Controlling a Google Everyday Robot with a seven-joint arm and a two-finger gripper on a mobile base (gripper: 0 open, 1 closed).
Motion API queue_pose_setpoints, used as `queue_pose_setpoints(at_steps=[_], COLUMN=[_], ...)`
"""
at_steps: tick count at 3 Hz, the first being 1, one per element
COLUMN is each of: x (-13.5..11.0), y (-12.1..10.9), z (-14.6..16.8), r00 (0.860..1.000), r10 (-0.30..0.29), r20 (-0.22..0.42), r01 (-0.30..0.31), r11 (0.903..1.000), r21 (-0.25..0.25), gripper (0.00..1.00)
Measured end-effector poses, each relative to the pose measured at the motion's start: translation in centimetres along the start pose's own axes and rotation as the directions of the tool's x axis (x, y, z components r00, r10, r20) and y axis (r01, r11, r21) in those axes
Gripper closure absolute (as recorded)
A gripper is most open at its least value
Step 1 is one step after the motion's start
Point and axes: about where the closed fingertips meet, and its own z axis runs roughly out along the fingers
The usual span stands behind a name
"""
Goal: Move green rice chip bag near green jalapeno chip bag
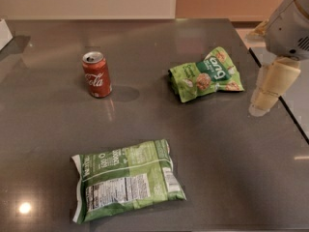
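Gripper [264, 98] near green rice chip bag [206, 74]

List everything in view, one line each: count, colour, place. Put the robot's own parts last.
green rice chip bag: one, bright green with a dark-green logo patch, lying on the table right of centre.
green jalapeno chip bag: one, green with a white nutrition panel, lying flat on the table near the front, left of centre.
Coca-Cola can: one, red, upright on the table, left of the rice chip bag.
table: one, dark grey, glossy, fills most of the view.
white object: one, far left edge, cut off.
arm: one, grey, upper right corner.
gripper: one, cream, right of the rice chip bag, apart from it.
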Motion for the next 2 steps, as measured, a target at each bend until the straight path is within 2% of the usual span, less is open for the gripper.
queue_pose_setpoints(at_steps=[1, 2], x=[-1.4, -2.8], y=[-2.7, -6.6], z=[2.6, 7.0], r00=[0.997, 0.986], r10=[-0.045, -0.121], r20=[0.059, 0.118], r01=[0.046, 0.127], r11=[0.9987, 0.9906], r21=[-0.021, -0.049], gripper=[0.0, 0.0])
